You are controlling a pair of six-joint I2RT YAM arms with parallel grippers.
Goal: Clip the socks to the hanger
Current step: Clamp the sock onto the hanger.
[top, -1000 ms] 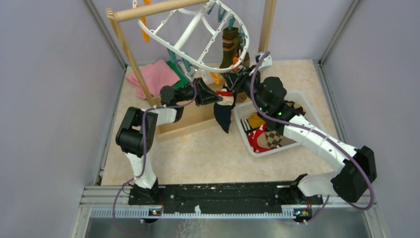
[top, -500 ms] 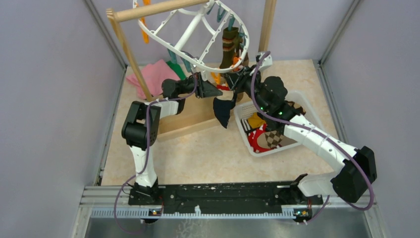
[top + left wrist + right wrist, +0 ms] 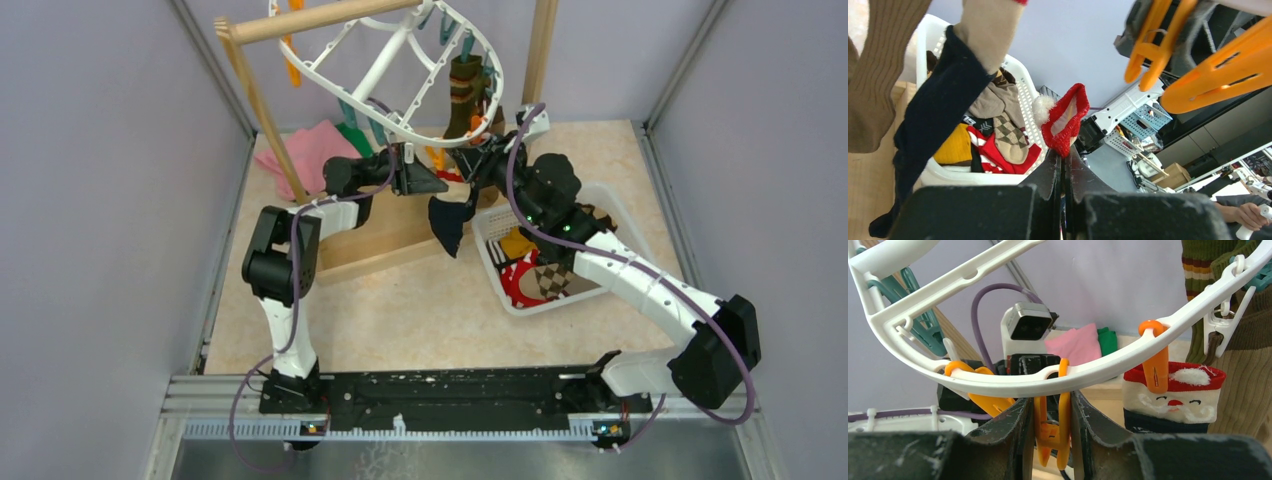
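Hanger (image 3: 1108, 362) hangs tilted from the pole (image 3: 320, 17). Your left gripper (image 3: 1064, 152) is pinched closed on the red cuff of the navy sock (image 3: 448, 225), which dangles from an orange clip (image 3: 1158, 371). Your right gripper (image 3: 1050, 400) squeezes a neighbouring clip (image 3: 1063, 432). Other socks (image 3: 998, 150) lie in the basket (image 3: 973, 177).

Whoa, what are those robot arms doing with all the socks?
Hanging them up! The right gripper squeezes an orange clip on the white hanger. The left gripper pinches a red sock cuff. A Santa sock already hangs from another clip, and more socks wait in the basket.
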